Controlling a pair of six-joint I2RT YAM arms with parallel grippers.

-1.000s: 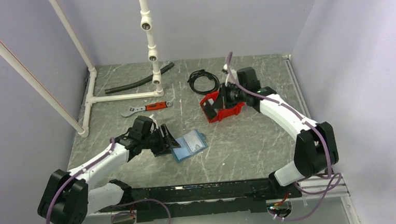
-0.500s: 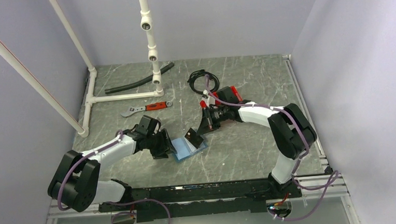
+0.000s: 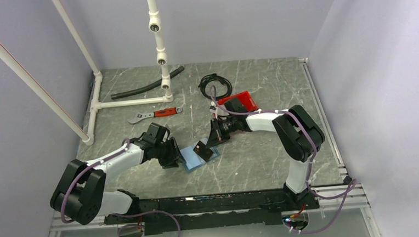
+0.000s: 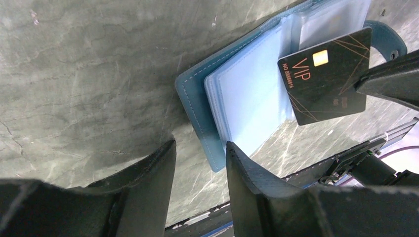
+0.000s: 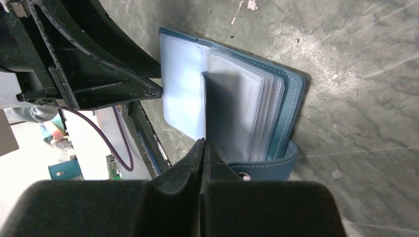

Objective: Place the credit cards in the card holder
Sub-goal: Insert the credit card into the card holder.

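Note:
The blue card holder (image 3: 193,161) lies open on the table, its clear sleeves fanned upward (image 4: 247,98). My right gripper (image 5: 202,143) is shut on a black credit card marked VIP (image 4: 326,74). It holds the card tilted just above the sleeves (image 5: 262,103), with the card's edge (image 3: 201,148) over the holder's middle. My left gripper (image 4: 200,155) is at the holder's left edge (image 3: 178,156). Its jaws stand apart, with the holder's near corner lying between the fingertips. No other card shows.
A red open bin (image 3: 239,102) sits behind the right gripper, with a black cable coil (image 3: 214,87) beyond it. A red-handled wrench (image 3: 155,114), a black hose (image 3: 147,84) and a white pipe frame (image 3: 124,103) occupy the back left.
The right arm swung from the red bin down to the holder, carrying the black card. The left gripper slid onto the holder's left edge and its jaws narrowed.

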